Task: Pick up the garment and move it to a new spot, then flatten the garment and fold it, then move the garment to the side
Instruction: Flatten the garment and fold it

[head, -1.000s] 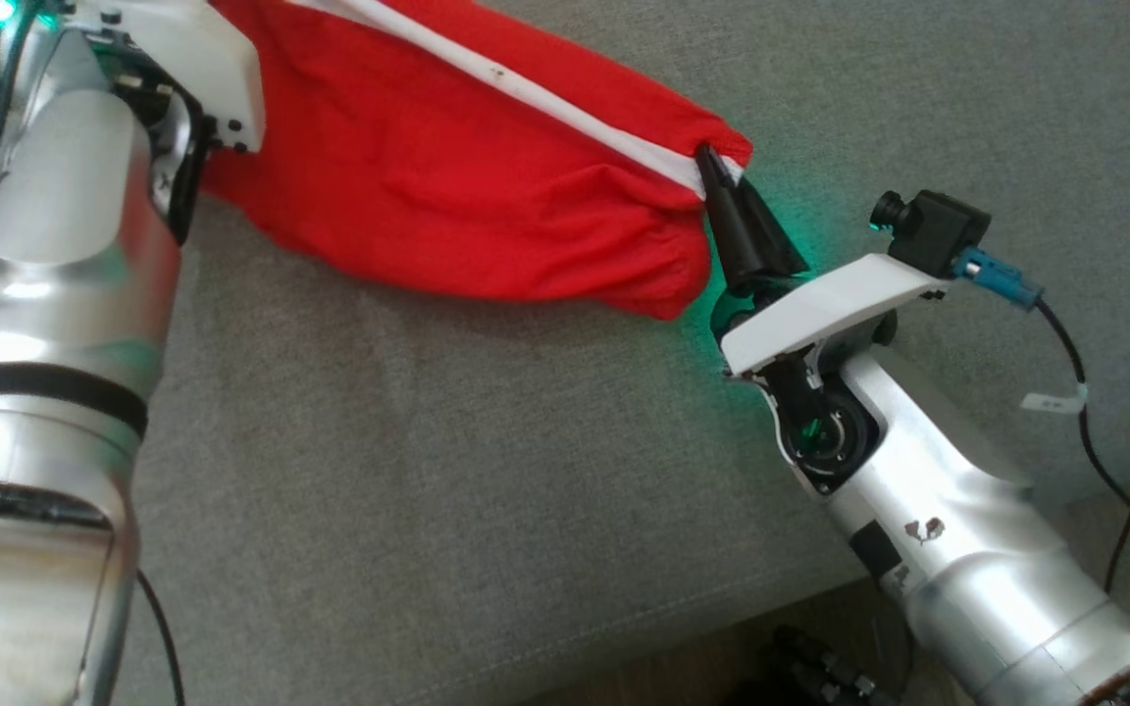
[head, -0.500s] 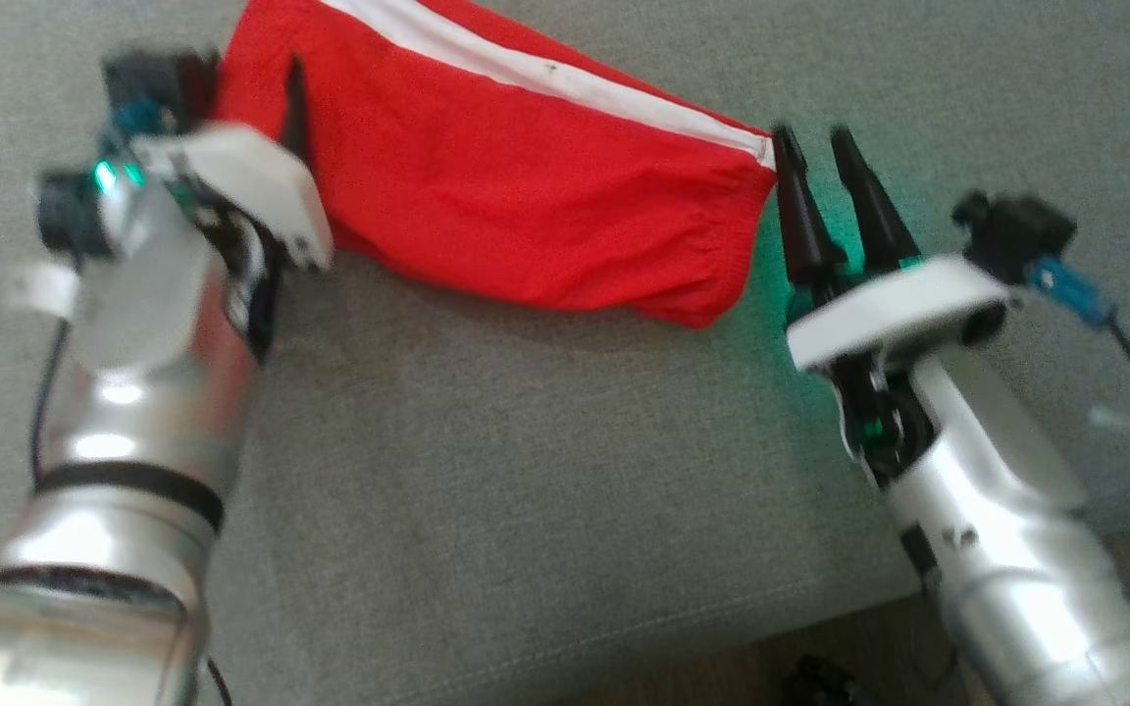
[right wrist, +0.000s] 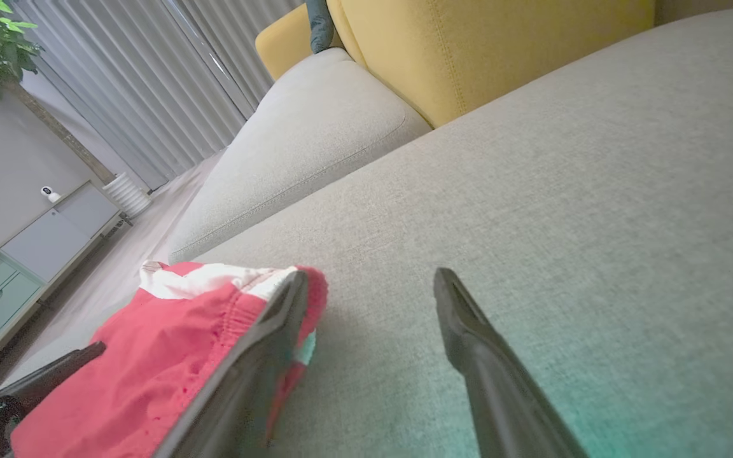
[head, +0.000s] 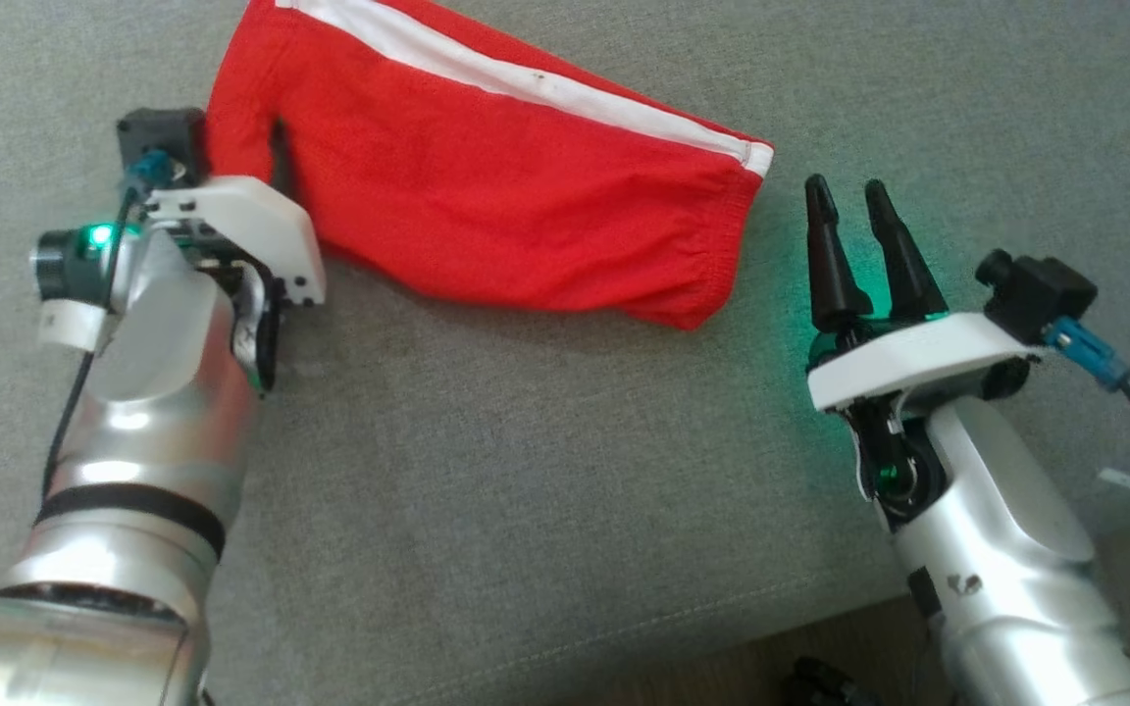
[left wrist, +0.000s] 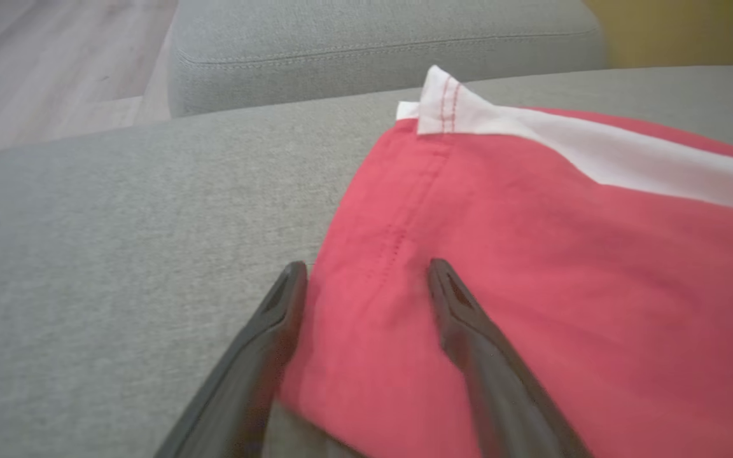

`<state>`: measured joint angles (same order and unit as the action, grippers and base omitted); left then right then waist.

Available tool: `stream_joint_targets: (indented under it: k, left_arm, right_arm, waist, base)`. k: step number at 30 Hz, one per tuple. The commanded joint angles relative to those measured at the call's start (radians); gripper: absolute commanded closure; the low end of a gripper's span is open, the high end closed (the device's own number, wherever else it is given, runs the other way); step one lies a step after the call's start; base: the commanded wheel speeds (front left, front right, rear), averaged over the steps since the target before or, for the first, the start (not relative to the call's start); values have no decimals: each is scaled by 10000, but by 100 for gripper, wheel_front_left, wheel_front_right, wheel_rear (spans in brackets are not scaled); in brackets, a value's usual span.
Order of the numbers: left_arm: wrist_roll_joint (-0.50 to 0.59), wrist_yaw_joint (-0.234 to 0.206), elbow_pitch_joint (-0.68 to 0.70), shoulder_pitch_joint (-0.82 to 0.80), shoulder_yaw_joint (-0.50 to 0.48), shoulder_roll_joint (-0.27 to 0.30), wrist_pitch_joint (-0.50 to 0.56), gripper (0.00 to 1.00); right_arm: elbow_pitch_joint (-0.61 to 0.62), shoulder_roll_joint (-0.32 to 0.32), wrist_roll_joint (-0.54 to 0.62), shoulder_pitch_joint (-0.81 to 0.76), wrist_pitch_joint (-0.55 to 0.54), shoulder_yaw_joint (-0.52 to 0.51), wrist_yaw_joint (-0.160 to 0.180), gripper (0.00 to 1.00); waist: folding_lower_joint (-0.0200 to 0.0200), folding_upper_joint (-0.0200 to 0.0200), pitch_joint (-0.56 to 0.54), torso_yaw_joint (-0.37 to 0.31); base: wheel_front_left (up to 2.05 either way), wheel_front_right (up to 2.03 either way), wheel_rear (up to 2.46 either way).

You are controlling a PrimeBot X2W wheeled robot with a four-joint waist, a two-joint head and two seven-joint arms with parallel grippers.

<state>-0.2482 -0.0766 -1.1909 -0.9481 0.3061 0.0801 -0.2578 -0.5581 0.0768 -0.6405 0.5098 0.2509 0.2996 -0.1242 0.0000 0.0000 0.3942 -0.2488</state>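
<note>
On the grey woven sofa cushion (head: pixel 526 510) the red garment (head: pixel 516 206) lies stretched lengthwise w/ an arm at each end, which I read as laid out for flattening before the fold. My left gripper (left wrist: pixel 366 273) has fingers apart, straddling the stitched hem, one over cushion, one over cloth, gripping nothing. The right gripper (head: pixel 845 201) is likewise spread & empty, just beside the gathered elastic waistband (head: pixel 712 260), not touching. Cloth looks thin, soft, mostly smooth, w/ a white side stripe (head: pixel 526 83).
</note>
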Motion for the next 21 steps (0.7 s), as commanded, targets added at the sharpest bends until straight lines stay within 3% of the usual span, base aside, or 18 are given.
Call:
stream_joint_targets:
  k: [1,7,12,13,14,15,21]
  left_arm:
    - [54,-167,273,-138,-221,454,-39,0]
    - [17,-186,36,-15,-216,611,-18,0]
    - [-284,327,-455,-81,-278,538,534,0]
    - [-306,405,-527,-72,-253,514,674,15]
    - [-362,495,-590,-39,-257,470,824,65]
    - [-414,567,-633,2,-261,425,905,100]
    - [-734,626,-759,691,-326,91,546,100]
  right_arm:
    - [312,-129,92,-277,108,75,-65,0]
    - [288,-189,131,-424,108,120,-65,0]
    - [255,-220,79,-398,108,231,-65,0]
    - [243,-224,65,-384,108,245,-65,0]
    - [228,-227,55,-378,108,248,-65,0]
    - [210,-229,49,-385,108,241,-65,0]
    - [-62,-219,219,-698,108,-77,-65,0]
  waist:
    - [0,0,8,2]
    - [0,0,-17,-44]
    - [0,0,-20,-103]
    - [0,0,-40,-106]
    - [0,0,-73,-99]
    - [0,0,-121,-85]
    - [0,0,-872,316]
  base:
    - [0,0,0]
    - [0,0,0]
    - [0,0,0]
    - [0,0,0]
    - [0,0,0]
    - [0,0,0]
    - [0,0,0]
